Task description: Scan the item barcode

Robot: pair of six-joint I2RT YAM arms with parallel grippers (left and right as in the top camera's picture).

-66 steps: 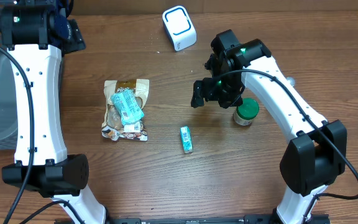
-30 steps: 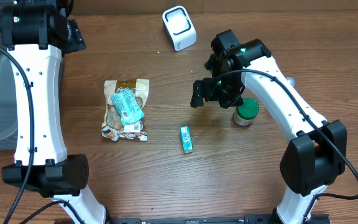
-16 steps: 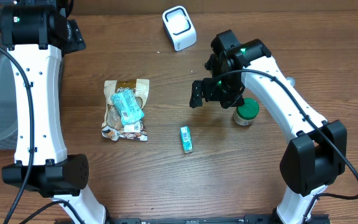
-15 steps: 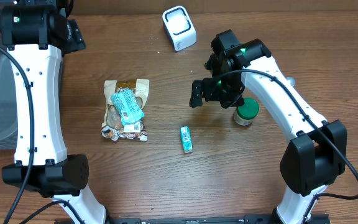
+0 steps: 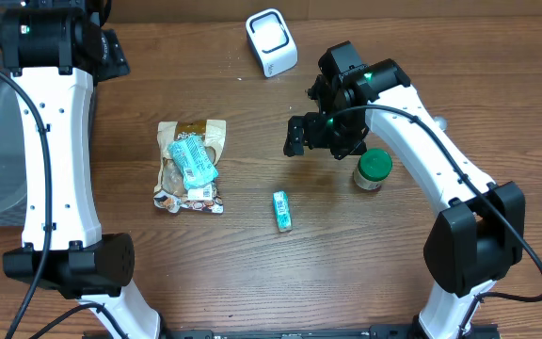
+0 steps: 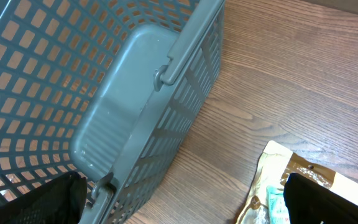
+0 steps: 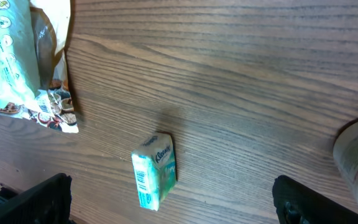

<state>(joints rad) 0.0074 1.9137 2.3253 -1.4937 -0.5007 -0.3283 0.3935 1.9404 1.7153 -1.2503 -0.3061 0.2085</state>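
Two tools are in play, and both are spread wide with nothing between their fingers. Seen from overhead, the right tool (image 5: 320, 139) hangs over the middle of the bench (image 5: 459, 56). We judge it is poised there to go for the small teal packet (image 5: 282, 210), which lies flat on the wood at about 7 o'clock from it, near but not touching. In the right wrist view the packet sits low in frame between the two fingertips, with what looks like a barcode on its near side, so we take it for the item to be scanned. It lies clear of its neighbours, which leaves room for a finger on either side. The white scanner (image 5: 271, 41) stands toward the far edge of the bench, at about 11 o'clock from the right tool and well apart from the packet, so the packet is not yet lifted or presented. A green-lidded jar (image 5: 373, 169) stands upright just beside the right tool at 4 o'clock, and a snack bag (image 5: 191, 168) lies flat at about 10 o'clock from the packet. The left tool (image 6: 185, 208) hovers by the rim of a grey basket (image 6: 73, 93), parked out of the way, we judge.
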